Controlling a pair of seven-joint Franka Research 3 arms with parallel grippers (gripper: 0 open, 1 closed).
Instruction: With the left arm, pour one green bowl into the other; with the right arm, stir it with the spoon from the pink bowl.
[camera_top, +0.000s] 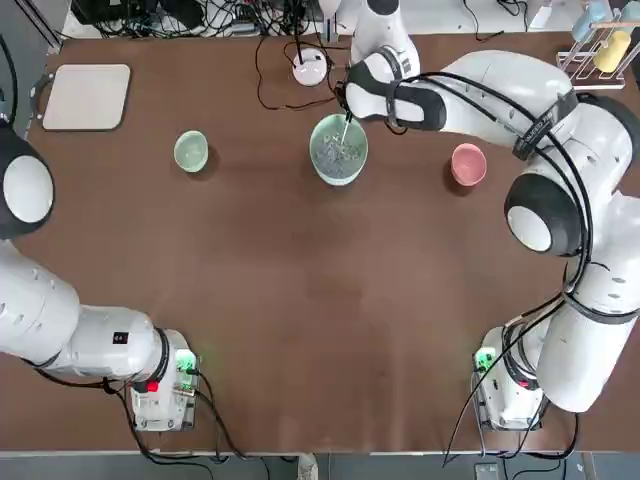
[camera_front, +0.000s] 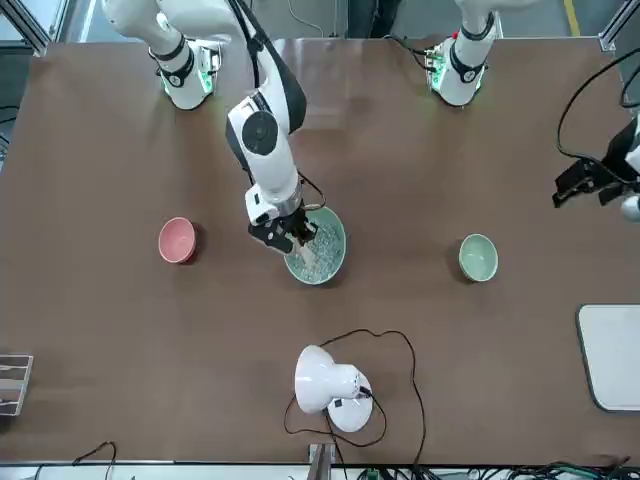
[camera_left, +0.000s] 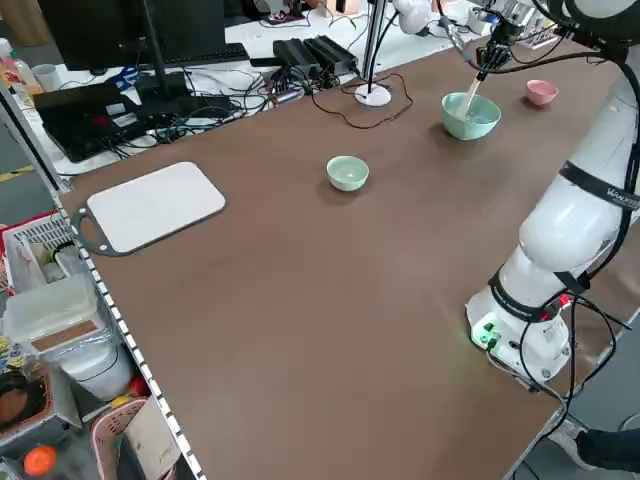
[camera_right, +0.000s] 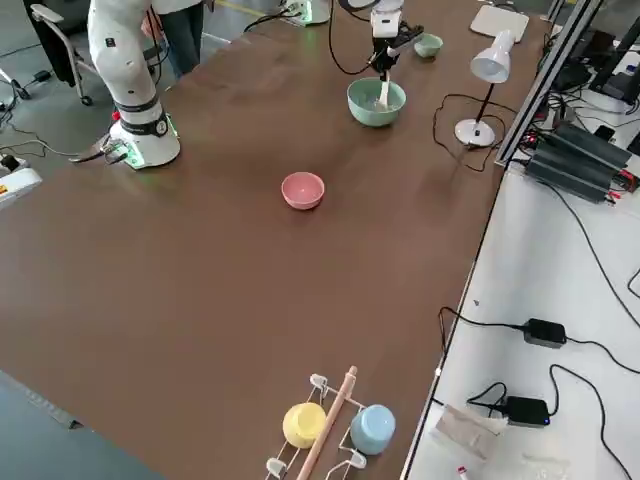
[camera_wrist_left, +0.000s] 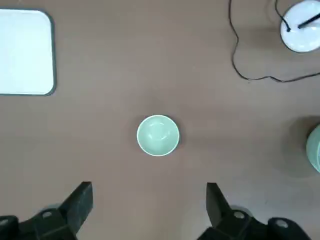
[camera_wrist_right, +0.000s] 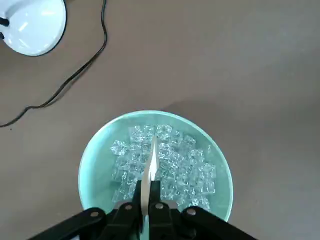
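Observation:
The small green bowl (camera_top: 191, 151) stands upright and looks empty on the table's left half. My left gripper (camera_wrist_left: 148, 202) hovers open well above that bowl (camera_wrist_left: 158, 135) and apart from it. The wide mint-green bowl (camera_top: 317, 160) sits at the far centre and holds several clear cubes (camera_wrist_right: 175, 170). My right gripper (camera_wrist_right: 147, 202) is over that bowl, shut on the handle of the pale wooden spoon (camera_wrist_right: 151, 160). The spoon's tip dips into the cubes. The pink bowl (camera_top: 468, 165) stands empty to the right.
A white desk lamp (camera_top: 311, 66) with a black cable stands behind the wide bowl. A white board (camera_top: 87, 96) lies at the far left corner. A rack with coloured cups (camera_top: 605, 45) is at the far right corner.

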